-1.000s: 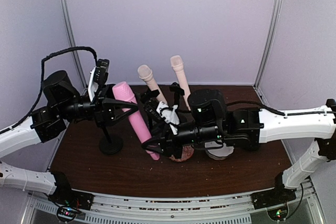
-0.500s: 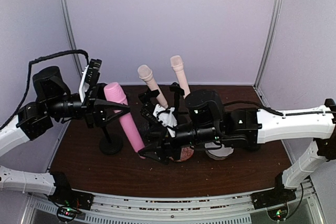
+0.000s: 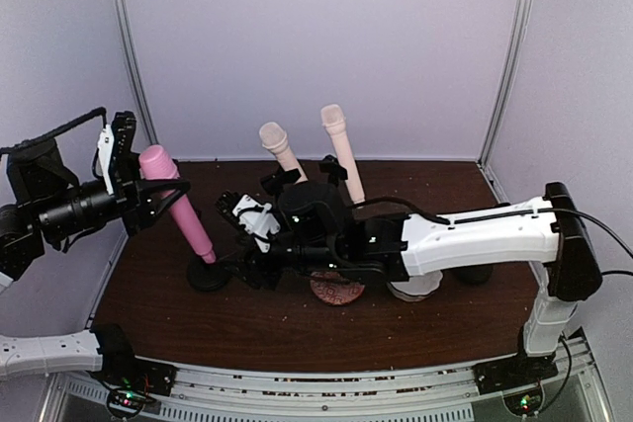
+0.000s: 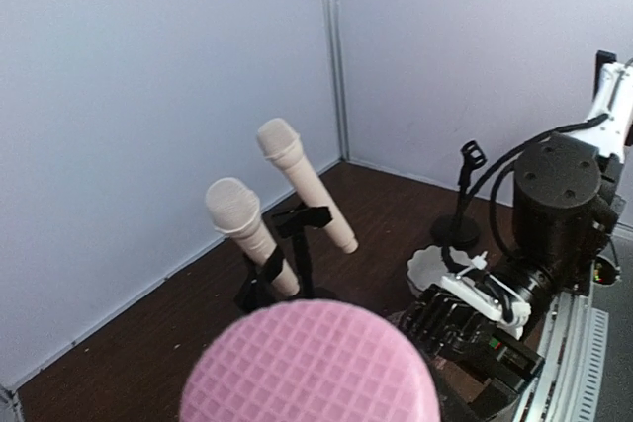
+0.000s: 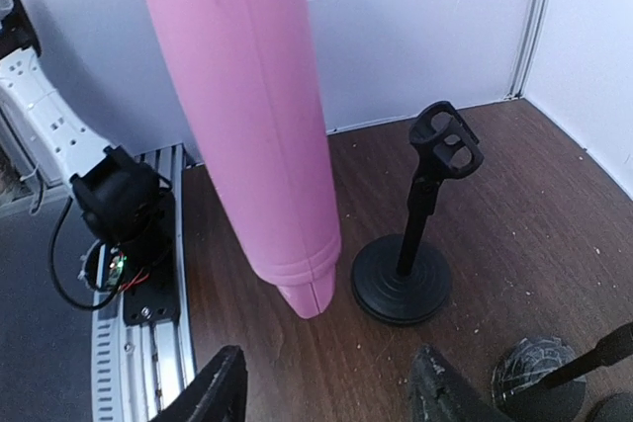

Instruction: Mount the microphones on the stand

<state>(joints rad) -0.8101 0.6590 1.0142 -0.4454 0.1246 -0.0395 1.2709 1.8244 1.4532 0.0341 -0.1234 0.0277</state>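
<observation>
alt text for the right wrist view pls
A pink microphone hangs tail-down over the dark wooden table, close beside a black stand whose clip is empty. The right tool shows at the bottom edge, its fingers apart and holding nothing.

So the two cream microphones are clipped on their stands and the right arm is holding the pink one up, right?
Nearly. It is the left gripper that holds the pink microphone, not the right, as the top external view shows. The right gripper is open and empty. The rest is right.
</observation>
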